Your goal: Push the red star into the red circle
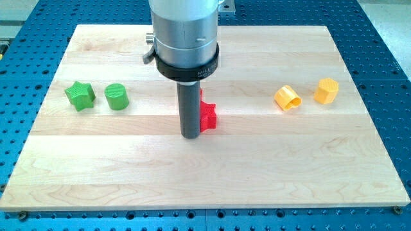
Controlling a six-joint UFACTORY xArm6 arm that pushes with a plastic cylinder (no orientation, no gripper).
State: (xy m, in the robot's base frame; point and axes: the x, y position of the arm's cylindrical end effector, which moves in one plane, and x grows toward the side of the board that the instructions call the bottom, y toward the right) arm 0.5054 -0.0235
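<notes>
My tip (190,135) rests on the board at the view's centre, at the end of the dark rod. A red star (208,118) lies right beside the tip, on its right, touching or nearly touching the rod. A second red piece (201,95) shows just above the star, mostly hidden behind the rod; its shape cannot be made out.
A green star (80,95) and a green cylinder (117,96) sit at the view's left. A yellow arch-like block (287,98) and a yellow hexagonal block (326,90) sit at the view's right. The wooden board (205,179) lies on a blue perforated table.
</notes>
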